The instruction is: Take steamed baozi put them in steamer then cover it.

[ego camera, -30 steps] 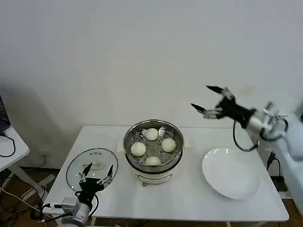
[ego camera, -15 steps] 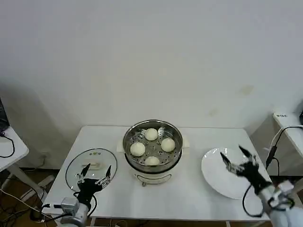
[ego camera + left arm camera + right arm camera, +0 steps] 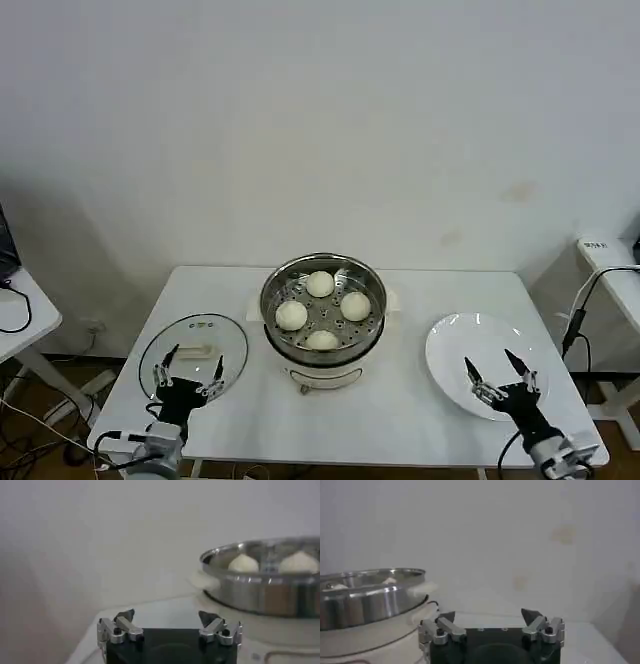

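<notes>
Several cream-white baozi [image 3: 321,311] lie on the perforated tray inside the shiny steel steamer [image 3: 276,283] at the table's middle; its rim [image 3: 260,555] and two buns [image 3: 243,563] show in the left wrist view, the pot [image 3: 365,597] in the right wrist view. The glass cover [image 3: 195,350] with its whitish handle lies flat on the table, left of the steamer. My left gripper [image 3: 187,377] [image 3: 166,617] hovers open over the cover's near edge, holding nothing. My right gripper [image 3: 499,376] [image 3: 489,616] is open and empty, well above the white plate's near side.
A flat white plate [image 3: 455,345] lies on the right of the white table [image 3: 400,410]. A white side table [image 3: 25,315] with a cable stands at the left, another shelf [image 3: 610,260] at the right. A white wall is behind.
My right arm has swung down from high at the back right to well above the plate's near edge. My left gripper has drawn back slightly toward the table's front.
</notes>
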You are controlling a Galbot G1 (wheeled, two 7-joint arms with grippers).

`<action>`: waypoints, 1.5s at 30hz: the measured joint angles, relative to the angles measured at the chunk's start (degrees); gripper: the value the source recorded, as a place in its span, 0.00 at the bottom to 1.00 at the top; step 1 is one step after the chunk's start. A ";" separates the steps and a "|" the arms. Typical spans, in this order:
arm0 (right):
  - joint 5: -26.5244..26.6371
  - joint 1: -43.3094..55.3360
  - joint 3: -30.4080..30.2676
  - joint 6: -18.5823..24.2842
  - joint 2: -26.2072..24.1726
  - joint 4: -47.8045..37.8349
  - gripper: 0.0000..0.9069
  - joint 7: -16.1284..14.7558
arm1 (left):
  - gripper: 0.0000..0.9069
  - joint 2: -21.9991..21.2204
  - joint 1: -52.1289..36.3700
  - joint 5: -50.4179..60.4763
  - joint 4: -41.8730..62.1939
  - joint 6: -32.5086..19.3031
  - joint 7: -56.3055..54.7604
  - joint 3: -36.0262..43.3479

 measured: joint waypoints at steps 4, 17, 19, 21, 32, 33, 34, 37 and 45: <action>-1.67 0.92 -1.18 -0.09 0.08 -0.01 1.00 1.28 | 1.00 1.76 -0.56 12.56 3.28 -1.70 -1.82 0.44; -6.11 2.65 -2.88 -3.26 0.95 0.97 1.00 4.59 | 1.00 5.64 -5.64 43.06 15.56 -6.27 -7.21 1.89; -6.43 2.97 -2.92 -3.39 1.22 0.74 1.00 4.84 | 1.00 5.60 -6.72 46.23 17.29 -6.50 -7.61 1.97; -6.72 3.07 -2.92 -3.40 1.53 0.47 1.00 5.02 | 1.00 5.65 -7.75 49.02 18.84 -6.58 -8.08 2.05; -7.96 2.72 -2.33 -3.71 2.20 0.21 1.00 5.34 | 1.00 6.81 -13.83 56.96 25.26 -7.17 -8.58 2.84; -8.01 2.78 -2.24 -3.76 2.24 0.21 1.00 5.34 | 1.00 6.92 -14.26 57.32 25.65 -7.23 -8.58 2.93; -8.05 2.81 -2.19 -3.81 2.30 0.21 1.00 5.37 | 1.00 7.00 -14.66 57.64 26.02 -7.26 -8.56 2.97; -8.20 2.81 -2.10 -3.86 2.41 0.21 1.00 5.39 | 1.00 7.10 -15.68 58.53 27.15 -7.30 -8.50 2.99; -8.30 2.81 -1.65 -3.88 2.63 0.14 1.00 5.45 | 1.00 7.10 -17.46 60.16 29.35 -7.46 -8.29 2.93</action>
